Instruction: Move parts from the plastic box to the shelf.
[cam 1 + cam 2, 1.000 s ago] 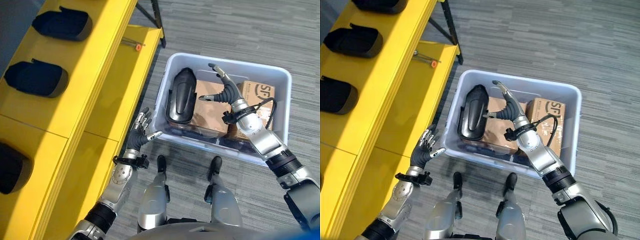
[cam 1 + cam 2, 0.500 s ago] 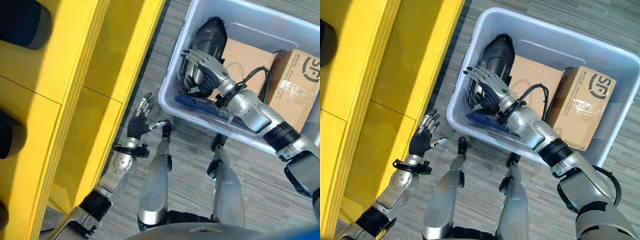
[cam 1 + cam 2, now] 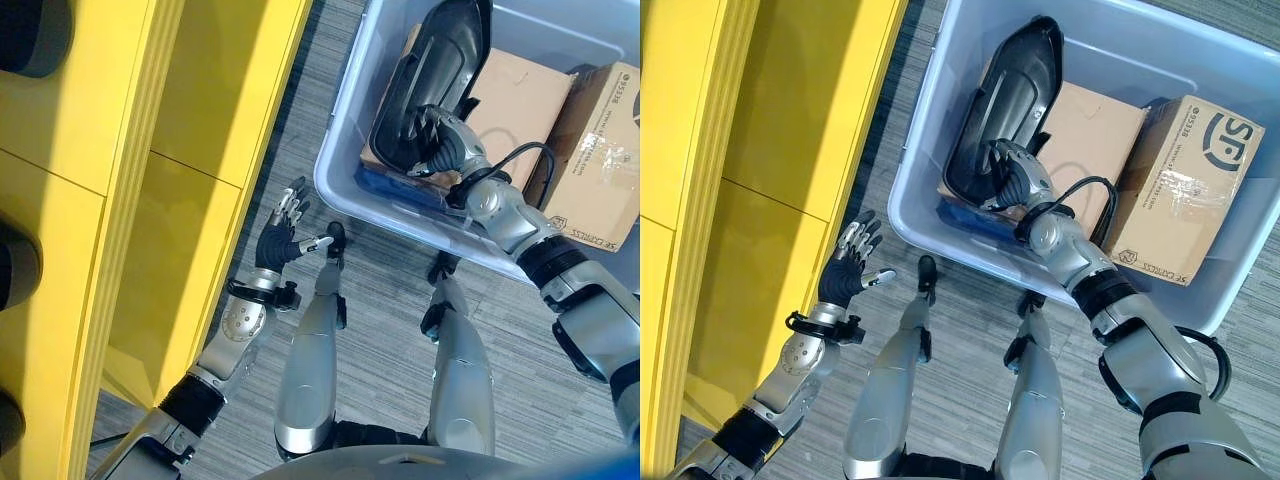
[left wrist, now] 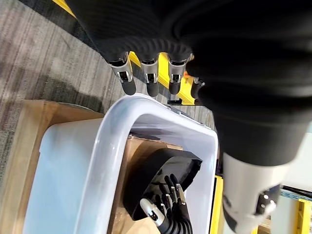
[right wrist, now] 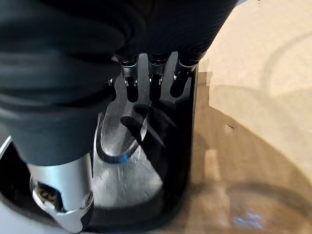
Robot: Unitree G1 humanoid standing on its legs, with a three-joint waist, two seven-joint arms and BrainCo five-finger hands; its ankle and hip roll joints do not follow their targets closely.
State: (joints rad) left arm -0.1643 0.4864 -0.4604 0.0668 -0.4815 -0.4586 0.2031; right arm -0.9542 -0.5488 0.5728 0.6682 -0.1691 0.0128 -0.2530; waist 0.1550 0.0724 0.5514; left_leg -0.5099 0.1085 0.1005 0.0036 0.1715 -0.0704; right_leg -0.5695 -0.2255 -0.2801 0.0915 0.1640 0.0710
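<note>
— As the right hand (image 3: pixel 1012 178) holds its open fingers over the near end of the black part (image 3: pixel 432 80), where does that part sit?

— Inside the plastic box (image 3: pixel 920 150), on the side toward the yellow shelf (image 3: pixel 120 130). It leans on a flat cardboard box (image 3: pixel 1088 125), far end tilted up, and a taped carton (image 3: pixel 1185 190) stands at the other side of the tub. The wrist view shows the fingers open over the part's inner face (image 5: pixel 146 141), so I wouldn't call the hand closed on it.

— How will it handle?

— By the look, a stiff moulded shell: glossy, hollowed, probably light for its bulk. A smooth surface can slip, so the raised rim at that near end seems the sensible hold, though a long piece taken by one end may swing.

— And the left hand (image 3: pixel 282 235)?

— It hangs over the floor between shelf and box, fingers spread and relaxed, holding nothing.

— What has changed?

— Half a second ago the right hand lay spread over the part, which rested lower in the tub. Now the fingers are still spread and the far end is raised. The view has shifted too. The left hand has moved lower.
</note>
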